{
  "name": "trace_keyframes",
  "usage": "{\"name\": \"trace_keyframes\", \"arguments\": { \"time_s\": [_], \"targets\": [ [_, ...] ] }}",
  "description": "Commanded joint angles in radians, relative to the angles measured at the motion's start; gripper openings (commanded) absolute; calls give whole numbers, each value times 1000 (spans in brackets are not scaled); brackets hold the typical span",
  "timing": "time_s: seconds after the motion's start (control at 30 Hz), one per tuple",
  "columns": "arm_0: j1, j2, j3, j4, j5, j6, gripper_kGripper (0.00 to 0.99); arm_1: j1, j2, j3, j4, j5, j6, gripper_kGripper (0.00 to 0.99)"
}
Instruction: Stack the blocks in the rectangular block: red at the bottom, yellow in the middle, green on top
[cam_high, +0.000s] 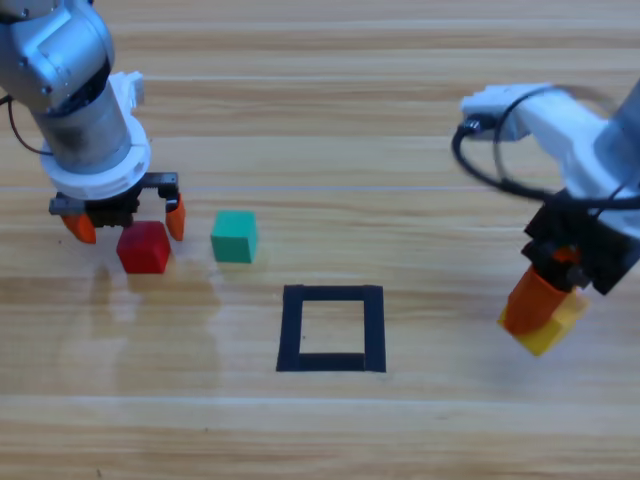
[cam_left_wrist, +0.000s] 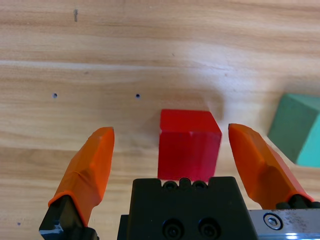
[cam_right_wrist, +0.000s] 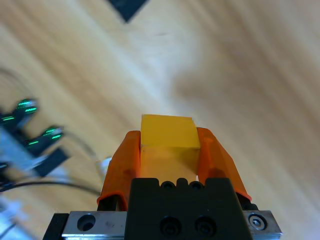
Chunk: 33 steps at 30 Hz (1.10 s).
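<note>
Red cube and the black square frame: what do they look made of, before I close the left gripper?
Red cube: matte, opaque, crisp edges, no grain; probably painted wood or dense foam, can't tell which. It sits between the open jaws of the left gripper. Black square frame: flat, thin bands flush with the wooden table; looks like tape.

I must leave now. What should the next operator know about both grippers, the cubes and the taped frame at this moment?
Left gripper: open, jaws on either side of the red cube, not closed on it yet.
Right gripper: shut on the yellow cube, right of the taped frame.
Green cube: on the table, just right of the red one, apart from it.
Done: yellow is gripped. Nothing is inside the frame.
Left: grip red and set it in the frame, then yellow on red, then green on top.
</note>
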<state>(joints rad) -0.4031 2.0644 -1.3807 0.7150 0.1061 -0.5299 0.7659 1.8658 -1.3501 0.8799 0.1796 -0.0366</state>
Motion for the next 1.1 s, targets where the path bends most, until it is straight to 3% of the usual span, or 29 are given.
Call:
{"name": "trace_keyframes", "arguments": {
  "time_s": [0.03,0.13,0.27,0.37,0.53,0.73,0.9,1.1],
  "targets": [
    [29,62,35,-32,4,11,962,-79,-96,6,45,52,173,0],
    [27,57,54,-48,-2,11,956,-31,-137,17,45,-17,285,0],
    [27,51,78,-68,-2,11,888,-25,-163,29,45,-14,356,0],
    [27,48,95,-83,-2,11,735,-25,-160,35,45,-22,400,0],
    [23,45,103,-83,1,13,155,0,-131,29,45,-68,454,0],
    [-43,19,61,-71,17,7,135,6,-88,15,45,-83,483,0],
    [-129,-93,-78,60,70,13,130,9,-79,14,53,-95,503,0],
    [-319,-237,-176,149,138,8,130,9,-50,-26,82,-103,540,0]
  ]
}}
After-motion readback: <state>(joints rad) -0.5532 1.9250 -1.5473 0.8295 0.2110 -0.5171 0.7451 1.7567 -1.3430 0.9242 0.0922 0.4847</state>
